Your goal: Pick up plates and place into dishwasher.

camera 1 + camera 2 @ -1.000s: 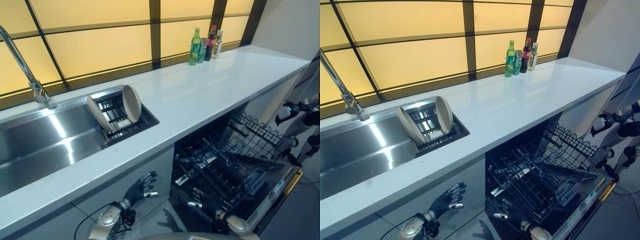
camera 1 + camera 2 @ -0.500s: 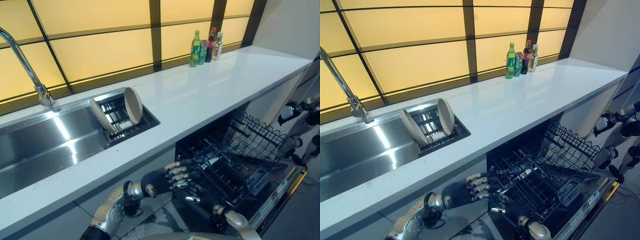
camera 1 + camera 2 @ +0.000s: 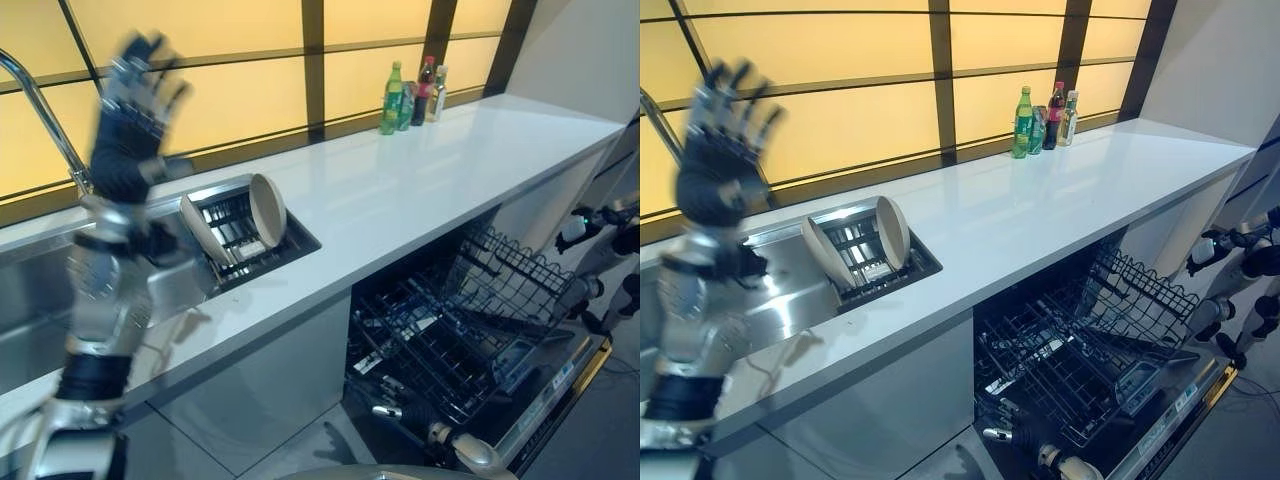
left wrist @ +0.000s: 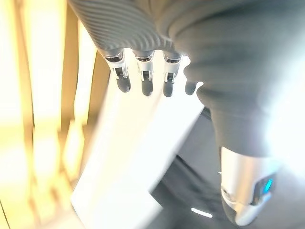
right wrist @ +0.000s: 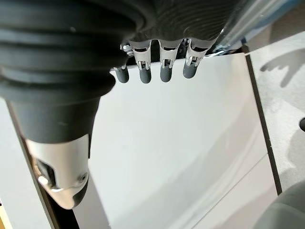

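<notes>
Kitchen scene at an early stage of the loading task. Two plates stood on edge in a small rack (image 3: 250, 245) set into the right end of the sink (image 3: 60, 300): the left plate (image 3: 200, 228) leaned against the rack's left side, the right plate (image 3: 266, 209) stood nearly upright at its far right. Neither plate was touched by a hand. The left hand (image 3: 128, 125) was raised high above the sink, beside the tap (image 3: 45, 125), with its fingers spread wide and straight and nothing held; the left wrist view showed the same straight fingers (image 4: 144, 78) with the white worktop (image 3: 420, 170) beyond them. The right hand (image 3: 405, 413) hung low in front of the open dishwasher (image 3: 470, 330), just by its lower rack (image 3: 420, 350); the right wrist view showed its fingers (image 5: 164, 67) straight and relaxed, grasping nothing. The dishwasher's wire racks, as far as could be seen, held no plates. Bottles (image 3: 410, 92) stood at the far end of the worktop, well apart from the work. Judged from this arrangement, nothing had yet been transferred: both plates remained to be grasped, lifted out of the sink rack, carried across and slotted into the dishwasher
</notes>
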Tool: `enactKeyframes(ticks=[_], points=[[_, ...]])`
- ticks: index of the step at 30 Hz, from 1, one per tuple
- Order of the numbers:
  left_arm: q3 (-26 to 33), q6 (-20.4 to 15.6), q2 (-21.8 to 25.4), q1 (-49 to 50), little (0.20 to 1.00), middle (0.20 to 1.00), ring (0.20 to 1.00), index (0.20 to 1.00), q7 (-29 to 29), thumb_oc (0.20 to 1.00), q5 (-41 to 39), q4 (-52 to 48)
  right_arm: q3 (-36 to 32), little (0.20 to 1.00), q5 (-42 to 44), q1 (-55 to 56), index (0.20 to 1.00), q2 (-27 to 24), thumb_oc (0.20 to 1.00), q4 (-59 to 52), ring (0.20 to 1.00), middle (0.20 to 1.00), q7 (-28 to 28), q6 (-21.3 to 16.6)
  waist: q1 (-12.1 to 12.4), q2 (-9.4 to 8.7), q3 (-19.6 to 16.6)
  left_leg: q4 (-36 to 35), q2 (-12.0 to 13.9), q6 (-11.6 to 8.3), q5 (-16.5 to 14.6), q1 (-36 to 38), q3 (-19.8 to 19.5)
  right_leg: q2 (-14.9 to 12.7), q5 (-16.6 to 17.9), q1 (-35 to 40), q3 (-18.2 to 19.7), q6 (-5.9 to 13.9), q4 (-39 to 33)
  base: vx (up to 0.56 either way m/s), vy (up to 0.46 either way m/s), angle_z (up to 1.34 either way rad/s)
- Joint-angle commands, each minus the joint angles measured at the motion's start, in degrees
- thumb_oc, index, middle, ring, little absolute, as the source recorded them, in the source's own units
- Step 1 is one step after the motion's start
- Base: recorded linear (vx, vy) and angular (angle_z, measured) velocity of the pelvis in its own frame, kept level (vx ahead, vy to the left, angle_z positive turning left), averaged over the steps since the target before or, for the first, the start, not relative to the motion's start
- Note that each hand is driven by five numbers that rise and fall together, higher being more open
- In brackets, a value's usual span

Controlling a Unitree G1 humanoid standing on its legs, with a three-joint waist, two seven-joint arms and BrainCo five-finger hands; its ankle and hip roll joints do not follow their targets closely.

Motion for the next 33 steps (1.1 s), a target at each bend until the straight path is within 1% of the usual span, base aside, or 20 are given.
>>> enactKeyframes(ticks=[1,3,4,5,6,7,8,9,10,12,13,14,16,20,22,25,28,31,32,33], points=[[-5.55,-0.38,11.26,-11.53,1.0,1.0,1.0,1.0,17.54,1.0,22.52,8.52,1.94,1.0,2.71,-3.53,1.0,-2.0,1.0,-5.32,1.0,1.0,-0.89,-0.86,-0.82,1.19,2.24,0.88,-4.05,2.33,-5.0,-1.59,1.95,-1.79,-7.99,2.13,1.15,4.05,1.05,0.02,0.058,0.0],[-11.1,2.66,17.09,-13.83,1.0,1.0,1.0,1.0,20.69,1.0,30.14,12.57,1.5,1.0,3.29,-3.31,1.0,-3.25,1.0,-5.4,1.0,1.0,-0.11,-0.7,-1.07,1.46,2.42,0.88,-4.08,2.45,-5.02,-1.59,2.36,-1.72,-7.85,1.98,1.25,4.2,1.06,0.03,0.057,0.0],[-13.87,4.61,19.81,-14.61,1.0,1.0,1.0,1.0,20.8,1.0,33.1,13.93,1.28,1.0,3.65,-3.1,1.0,-4.04,1.0,-5.41,1.0,1.0,0.35,-0.87,-1.23,1.59,2.57,0.87,-4.14,2.51,-5.05,-1.6,2.54,-1.74,-7.74,1.9,1.29,4.33,1.02,0.03,0.054,0.01],[-16.46,6.7,21.59,-15.32,1.0,1.0,1.0,1.0,20.19,1.0,34.56,14.76,1.04,1.0,3.85,-2.92,1.0,-4.47,1.0,-5.37,1.0,1.0,0.66,-1.03,-1.31,1.61,2.72,0.86,-4.21,2.57,-5.07,-1.58,2.64,-1.76,-7.64,1.85,1.32,4.45,1.0,0.03,0.05,0.01],[-18.1,7.25,22.39,-15.91,1.0,1.0,1.0,1.0,20.29,1.0,35.56,15.38,0.87,1.0,3.92,-2.74,1.0,-4.59,1.0,-5.25,1.0,1.0,0.84,-1.23,-1.27,1.55,2.8,0.87,-4.25,2.6,-5.11,-1.55,2.71,-1.78,-7.59,1.85,1.33,4.53,0.98,0.04,0.06,0.01],[-19.93,8.67,23.95,-15.58,1.0,1.0,1.0,1.0,19.8,1.0,37.01,16.11,0.62,1.0,4.14,-2.42,1.0,-5.11,1.0,-5.05,1.0,1.0,1.11,-1.53,-1.38,1.63,2.95,0.88,-4.36,2.66,-5.16,-1.54,2.87,-1.83,-7.44,1.76,1.43,4.74,0.92,0.05,0.065,0.0],[-20.67,9.46,24.58,-15.15,1.0,1.0,1.0,1.0,19.32,1.0,38.7,16.67,0.35,1.0,4.37,-2.17,1.0,-5.49,1.0,-5.13,1.0,1.0,1.35,-1.52,-1.42,1.62,3.06,0.89,-4.41,2.7,-5.23,-1.51,3.04,-1.86,-7.35,1.7,1.46,4.87,0.9,0.06,0.079,-0.01],[-21.76,10.63,25.3,-14.88,1.0,1.0,1.0,1.0,18.93,1.0,42.45,17.12,0.16,1.0,4.44,-2.07,1.0,-5.88,1.0,-5.16,1.0,1.0,1.51,-1.4,-1.59,1.71,3.19,0.88,-4.47,2.73,-5.28,-1.46,3.2,-1.88,-7.25,1.64,1.51,5.0,0.87,0.05,0.082,-0.03],[-23.75,11.94,26.28,-14.96,1.0,1.0,1.0,1.0,18.02,1.0,45.7,17.93,-0.03,1.0,4.43,-1.91,1.0,-6.34,1.0,-5.21,1.0,1.0,1.68,-1.32,-1.82,1.78,3.38,0.83,-4.56,2.78,-5.29,-1.41,3.35,-1.9,-7.06,1.54,1.62,5.17,0.83,0.05,0.08,-0.04],[-26.24,13.24,27.46,-15.16,1.0,1.0,1.0,1.0,14.86,1.0,48.57,18.93,-0.4,1.0,4.76,-1.49,1.0,-7.22,1.0,-5.74,1.0,1.0,2.0,-1.05,-2.16,1.8,3.65,0.77,-4.69,2.85,-5.29,-1.43,3.53,-1.91,-6.84,1.36,1.77,5.38,0.73,0.04,0.081,-0.04],[-27.81,13.38,27.71,-15.32,1.0,1.0,1.0,1.0,12.24,1.0,48.03,19.52,-0.56,1.0,4.97,-1.34,1.0,-7.59,1.0,-5.84,1.0,1.0,2.16,-1.05,-2.35,1.81,3.79,0.71,-4.78,2.88,-5.3,-1.4,3.62,-1.91,-6.71,1.25,1.88,5.51,0.7,0.04,0.076,-0.03],[-28.39,13.86,27.6,-15.34,1.0,1.0,1.0,1.0,10.87,1.0,48.09,19.84,-0.7,1.0,5.12,-1.26,1.0,-7.78,1.0,-5.95,1.0,1.0,2.27,-0.99,-2.46,1.8,3.92,0.69,-4.83,2.91,-5.28,-1.39,3.71,-1.92,-6.61,1.15,1.95,5.6,0.72,0.05,0.087,-0.01],[-29.81,14.83,27.28,-15.3,1.0,1.0,1.0,1.0,8.57,1.0,53.18,21.0,-0.95,1.0,5.44,-1.16,1.0,-8.28,1.0,-6.31,1.0,1.0,2.16,-0.51,-2.97,1.86,4.24,0.62,-4.97,3.01,-5.27,-1.41,3.98,-1.95,-6.39,0.88,2.17,5.81,0.7,0.05,0.086,-0.02],[-32.87,16.63,26.45,-16.62,1.0,1.0,1.0,1.0,3.82,1.0,59.18,24.71,-1.49,1.0,5.79,-1.24,1.0,-8.87,1.0,-6.4,1.0,1.0,2.6,0.3,-3.75,2.03,4.66,0.6,-5.25,3.19,-5.21,-1.59,4.51,-2.05,-5.89,0.37,2.52,6.17,0.6,0.03,0.086,-0.08],[-34.51,17.92,25.67,-17.05,1.0,1.0,1.0,1.0,3.87,1.0,61.21,26.84,-1.37,1.0,5.98,-1.43,1.0,-9.57,1.0,-6.94,1.0,1.0,2.97,0.81,-4.27,2.09,5.08,0.54,-5.41,3.25,-5.1,-1.81,4.71,-2.03,-5.61,-0.13,2.83,6.25,0.58,0.0,0.099,-0.03],[-35.63,19.05,24.18,-17.8,1.0,1.0,1.0,1.0,5.72,1.0,62.43,28.17,-1.21,1.0,5.99,-1.6,1.0,-10.1,1.0,-7.49,1.0,1.0,2.85,1.42,-4.79,2.02,5.62,0.51,-5.6,3.34,-5.06,-2.05,4.99,-2.05,-5.44,-0.62,3.05,6.34,0.62,0.01,0.1,-0.13],[-35.92,18.82,23.03,-18.26,1.0,1.0,1.0,1.0,6.16,1.0,63.84,29.58,-1.4,1.0,6.03,-1.7,1.0,-10.28,1.0,-7.49,1.0,1.0,2.53,1.65,-5.01,1.95,5.91,0.6,-5.69,3.39,-5.02,-2.3,5.21,-2.13,-5.36,-0.95,3.12,6.39,0.7,0.01,0.066,-0.02],[-36.07,18.81,22.87,-18.4,1.0,1.0,1.0,1.0,6.4,1.0,64.19,29.8,-1.42,1.0,6.04,-1.75,1.0,-10.32,1.0,-7.47,1.0,1.0,2.46,1.67,-5.02,1.93,5.95,0.62,-5.7,3.39,-5.01,-2.36,5.25,-2.15,-5.34,-1.02,3.14,6.4,0.72,0.0,0.044,0.0],[-37.04,18.92,21.61,-19.08,1.0,1.0,1.0,1.0,7.54,1.0,66.72,30.98,-1.49,1.0,6.06,-2.16,1.0,-10.98,1.0,-7.34,1.0,1.0,2.37,1.32,-5.44,1.62,6.56,0.84,-5.71,3.41,-4.93,-3.11,5.61,-2.18,-5.12,-1.99,3.41,6.4,0.92,-0.03,0.108,-0.02],[-37.47,19.31,21.29,-19.35,1.0,1.0,1.0,1.0,7.53,1.0,67.05,31.13,-1.6,1.0,6.06,-2.35,1.0,-11.15,1.0,-7.38,1.0,1.0,2.25,1.36,-5.47,1.54,6.75,0.9,-5.74,3.44,-4.91,-3.36,5.65,-2.14,-5.03,-2.34,3.64,6.4,0.98,-0.04,0.118,-0.02]])
